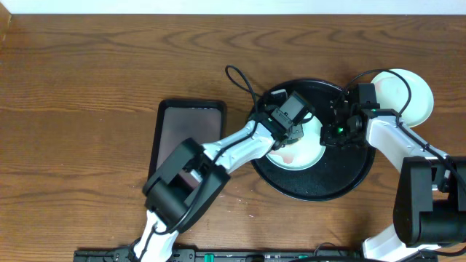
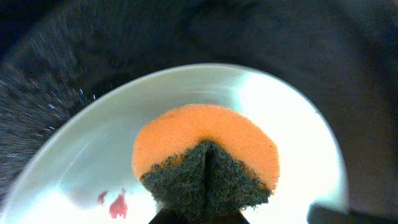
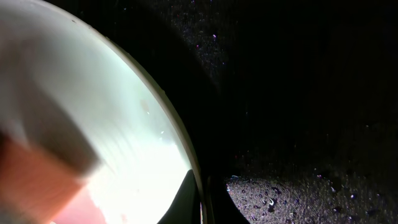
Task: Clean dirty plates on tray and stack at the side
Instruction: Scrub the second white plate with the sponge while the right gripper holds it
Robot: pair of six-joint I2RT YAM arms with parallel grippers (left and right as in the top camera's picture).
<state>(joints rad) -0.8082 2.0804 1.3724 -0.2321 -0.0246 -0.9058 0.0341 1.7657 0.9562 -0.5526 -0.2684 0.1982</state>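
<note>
A pale mint-white plate (image 1: 304, 151) lies on the round black tray (image 1: 342, 182) and bears a red-brown smear toward its left side. My left gripper (image 1: 295, 122) is shut on an orange sponge with a dark green scouring face (image 2: 208, 155), held over that plate (image 2: 292, 124); the smear (image 2: 117, 204) lies left of the sponge. My right gripper (image 1: 336, 132) is shut on the plate's right rim (image 3: 186, 155), one finger on each side of it (image 3: 204, 199). Another pale plate (image 1: 406, 91) lies on the table right of the tray.
A smaller dark rectangular tray (image 1: 191, 135) lies on the wooden table left of the round tray, under my left arm. The black tray floor (image 3: 311, 186) is speckled with droplets. Cables loop above the round tray's far edge.
</note>
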